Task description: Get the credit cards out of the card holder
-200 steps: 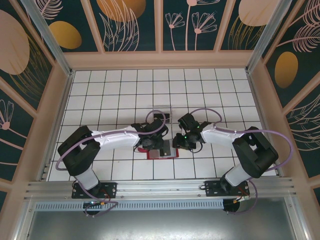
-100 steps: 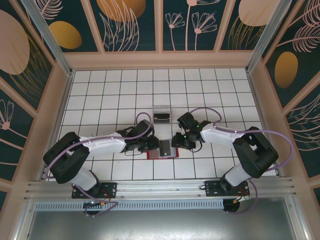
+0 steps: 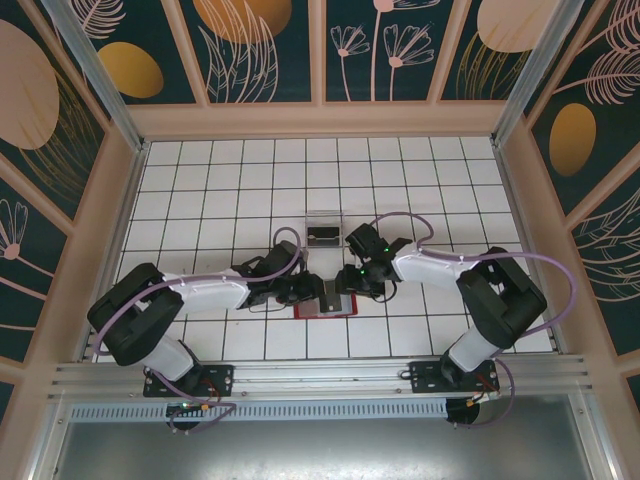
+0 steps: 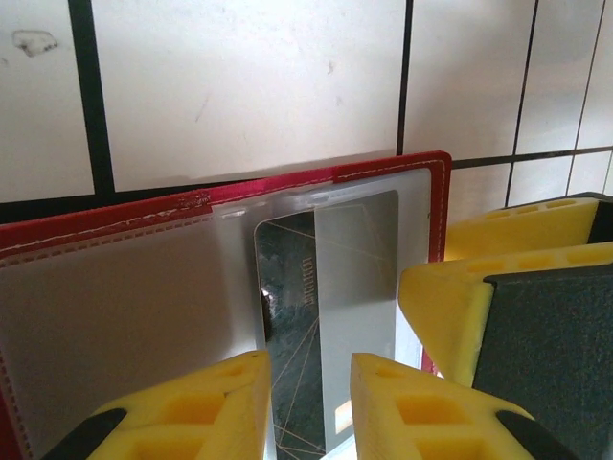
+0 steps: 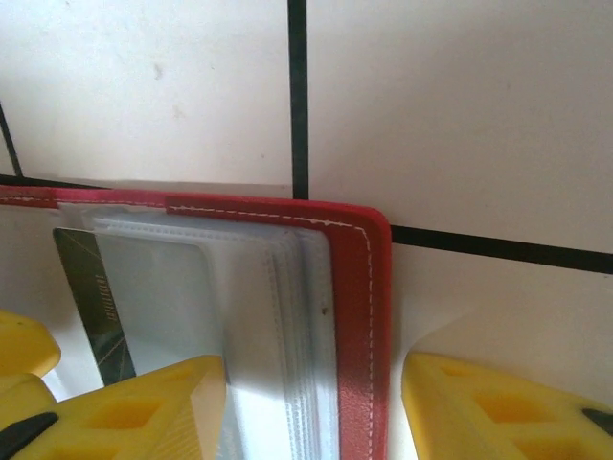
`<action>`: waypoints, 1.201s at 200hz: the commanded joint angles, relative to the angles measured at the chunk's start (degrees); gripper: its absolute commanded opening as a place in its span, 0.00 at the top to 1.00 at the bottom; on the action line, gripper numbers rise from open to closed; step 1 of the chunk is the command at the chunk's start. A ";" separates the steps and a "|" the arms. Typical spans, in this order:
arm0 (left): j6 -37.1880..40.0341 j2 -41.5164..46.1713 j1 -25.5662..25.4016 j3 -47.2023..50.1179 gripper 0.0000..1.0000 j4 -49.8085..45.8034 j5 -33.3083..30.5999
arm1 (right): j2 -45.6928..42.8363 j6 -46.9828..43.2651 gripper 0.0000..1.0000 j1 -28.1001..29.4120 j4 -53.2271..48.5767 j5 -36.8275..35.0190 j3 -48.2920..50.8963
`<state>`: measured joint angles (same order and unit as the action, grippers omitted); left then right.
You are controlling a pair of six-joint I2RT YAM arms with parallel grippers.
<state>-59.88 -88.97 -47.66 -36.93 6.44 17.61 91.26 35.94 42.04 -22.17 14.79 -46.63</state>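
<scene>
The card holder [image 3: 325, 308] lies open on the tiled table, red with clear inner sleeves [image 5: 287, 316]. One dark credit card [image 4: 297, 307] lies flat on its inner side, half under a grey glare. My left gripper [image 4: 311, 407] hovers low over that card, open, its yellow fingers [image 4: 201, 402] a narrow gap apart. My right gripper [image 5: 311, 407] is open and straddles the holder's red right edge [image 5: 369, 287]: one finger is over the sleeves, the other finger [image 5: 479, 407] over the table. In the top view the left gripper [image 3: 306, 292] and the right gripper [image 3: 350, 284] meet over the holder.
A small clear plastic box [image 3: 322, 229] stands one tile behind the holder. A yellow finger of the right gripper [image 4: 498, 287] sits close beside the left one. Wooden walls [image 3: 100, 230] enclose the white tiled table [image 3: 220, 180].
The left arm has swung its elbow out left and brought its gripper to the holder's left side. The right gripper has edged left over the holder. Both pairs of jaws have widened.
</scene>
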 commanded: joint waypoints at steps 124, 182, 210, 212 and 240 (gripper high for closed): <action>-2.06 -5.51 0.34 2.46 0.74 9.44 5.71 | 3.97 -0.44 0.58 0.74 -0.06 -0.81 0.93; -1.75 -5.43 0.29 2.80 0.81 10.63 5.82 | 4.32 -0.26 0.59 1.24 -0.27 -0.64 0.61; -1.74 -5.73 0.31 3.00 0.85 11.18 5.77 | 3.82 0.09 0.59 1.38 -0.39 -0.64 0.93; -1.69 -5.74 0.36 3.00 0.85 11.08 5.77 | 3.79 0.09 0.59 1.42 -0.41 -0.64 0.93; -1.12 -4.79 0.29 3.00 0.91 9.82 4.99 | 3.47 -0.08 0.57 1.38 -0.94 -1.22 0.33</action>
<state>-61.60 -93.60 -47.35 -34.39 15.38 22.17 91.79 36.01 42.02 -22.68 14.57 -47.00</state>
